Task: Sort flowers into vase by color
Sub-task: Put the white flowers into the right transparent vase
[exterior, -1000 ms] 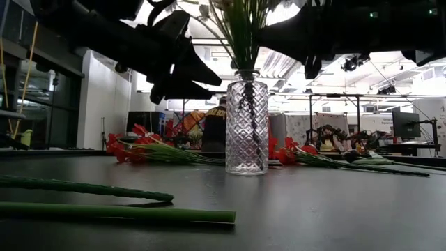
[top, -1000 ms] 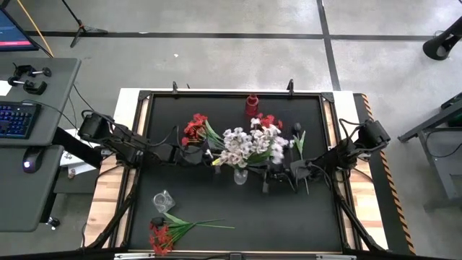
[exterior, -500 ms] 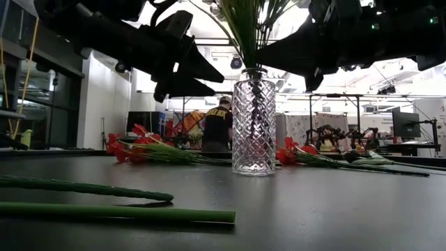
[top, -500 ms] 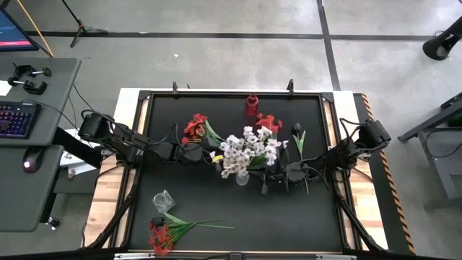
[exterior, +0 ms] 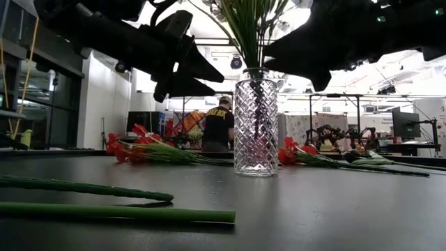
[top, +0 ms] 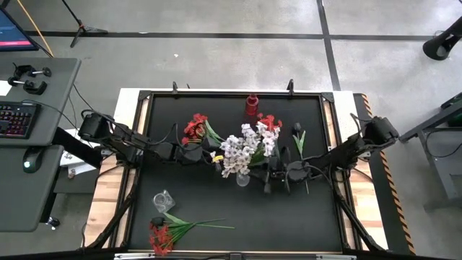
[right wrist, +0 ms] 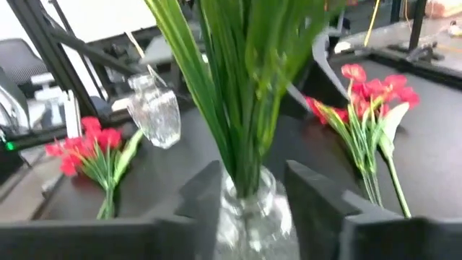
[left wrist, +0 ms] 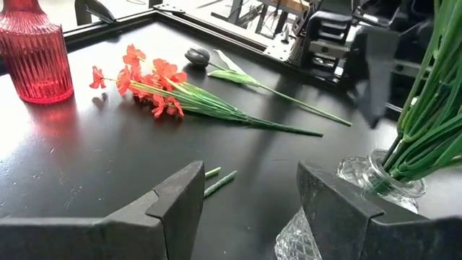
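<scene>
A bunch of white flowers [top: 245, 148] stands with its green stems [right wrist: 231, 94] in a clear cut-glass vase [exterior: 255, 129] at mid-table. My right gripper [top: 263, 173] is just right of the vase and open, a finger on either side of the neck and stems. My left gripper [top: 209, 156] hangs open just left of the vase with nothing between its fingers. Red flowers [top: 195, 128] lie on the table at the far left. More red ones [top: 268, 121] and a dark bloom [top: 296, 128] lie at the far right. My right gripper comes level from the table's right, its fingers [right wrist: 206, 198] flanking the vase's neck [right wrist: 249, 206] and the stems above it. Whether they touch the glass or the stems, I cannot tell. The vase stands upright on the table.
A red ribbed vase [top: 252, 105] stands at the far edge. A second clear vase [top: 163, 200] and another red bunch [top: 162, 235] lie near the front left. Two long green stems [exterior: 104, 209] lie across the near table. A person [exterior: 217, 129] stands in the room behind.
The clear vase has slid a little toward the table's right edge, staying upright. The white blooms, blurred and leaning right a second ago, have swung back toward the left and settled over the vase.
</scene>
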